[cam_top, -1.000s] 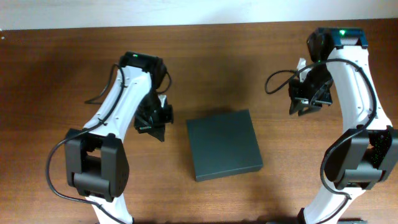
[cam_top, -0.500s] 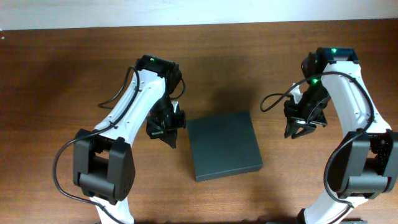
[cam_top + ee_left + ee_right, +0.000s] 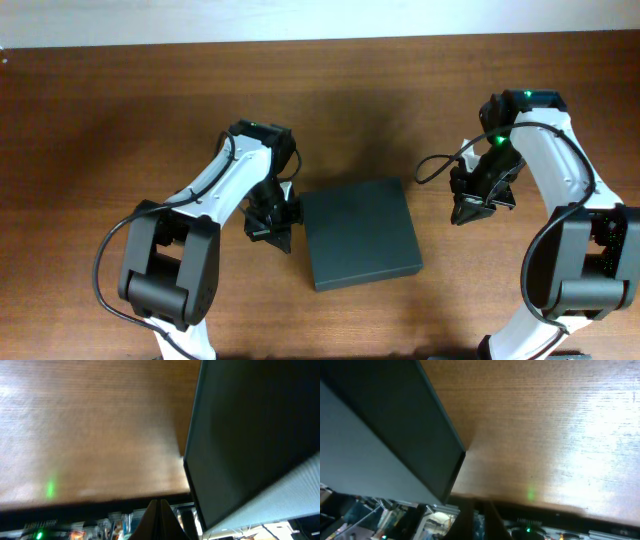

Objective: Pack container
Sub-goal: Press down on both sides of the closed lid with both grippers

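The container (image 3: 360, 232), a dark green-black matte box, lies flat at the table's middle with its lid down. My left gripper (image 3: 281, 241) is shut and empty, tips down, right beside the container's left edge. The left wrist view shows its pressed-together fingers (image 3: 159, 512) and the container's side (image 3: 250, 435) at the right. My right gripper (image 3: 459, 216) looks shut and empty, a short gap to the right of the container's right edge. The right wrist view shows its fingers (image 3: 477, 520) nearly together and the container (image 3: 380, 425) at the upper left.
The brown wooden table (image 3: 120, 120) bears only the container and both arms. No hand tools or other loose items show. A pale wall strip (image 3: 300, 18) runs along the far edge.
Both arms moved inward and toward the front. The left gripper came up beside the container's left edge; the right gripper drew closer to its right edge. The container has not moved.
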You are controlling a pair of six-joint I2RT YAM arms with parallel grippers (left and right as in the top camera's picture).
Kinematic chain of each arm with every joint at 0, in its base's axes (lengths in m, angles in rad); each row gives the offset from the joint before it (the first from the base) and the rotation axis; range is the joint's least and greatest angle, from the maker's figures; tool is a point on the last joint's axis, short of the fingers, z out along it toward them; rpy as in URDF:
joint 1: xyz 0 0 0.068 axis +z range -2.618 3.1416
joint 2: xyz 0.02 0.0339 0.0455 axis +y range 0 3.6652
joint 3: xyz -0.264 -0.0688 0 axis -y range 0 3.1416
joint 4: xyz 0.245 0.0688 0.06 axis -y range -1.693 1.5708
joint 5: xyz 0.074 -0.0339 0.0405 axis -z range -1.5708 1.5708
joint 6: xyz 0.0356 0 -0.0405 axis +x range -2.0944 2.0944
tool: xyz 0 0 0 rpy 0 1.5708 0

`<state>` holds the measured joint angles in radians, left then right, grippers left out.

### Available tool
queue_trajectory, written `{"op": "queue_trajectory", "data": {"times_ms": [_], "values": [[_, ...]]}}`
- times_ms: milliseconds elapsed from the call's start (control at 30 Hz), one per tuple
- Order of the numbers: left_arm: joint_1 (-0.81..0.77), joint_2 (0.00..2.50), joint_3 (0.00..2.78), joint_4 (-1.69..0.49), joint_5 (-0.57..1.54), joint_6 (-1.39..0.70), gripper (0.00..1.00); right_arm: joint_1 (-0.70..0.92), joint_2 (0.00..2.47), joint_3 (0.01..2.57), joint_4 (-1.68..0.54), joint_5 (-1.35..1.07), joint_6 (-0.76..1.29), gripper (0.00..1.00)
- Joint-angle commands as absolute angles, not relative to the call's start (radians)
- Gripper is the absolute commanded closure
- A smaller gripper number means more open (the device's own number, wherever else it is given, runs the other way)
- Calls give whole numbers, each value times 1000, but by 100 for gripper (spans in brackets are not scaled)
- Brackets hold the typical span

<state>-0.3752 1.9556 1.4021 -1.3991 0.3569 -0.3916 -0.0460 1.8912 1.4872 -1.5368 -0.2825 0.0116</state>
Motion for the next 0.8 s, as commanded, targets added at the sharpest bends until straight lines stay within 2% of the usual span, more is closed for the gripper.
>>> {"op": "queue_trajectory", "data": {"times_ms": [0, 300, 767], "values": [[-378, 1933, 1375, -1371, 383, -407, 98, -39, 1865, 1465, -1520, -293, 4, 96], [-378, 1933, 1375, -1284, 456, -408, 98, -23, 1867, 1375, -1458, -374, -22, 96], [-377, 1933, 1375, -1210, 492, -411, 98, 119, 1869, 1345, -1406, -393, -17, 96]]}}
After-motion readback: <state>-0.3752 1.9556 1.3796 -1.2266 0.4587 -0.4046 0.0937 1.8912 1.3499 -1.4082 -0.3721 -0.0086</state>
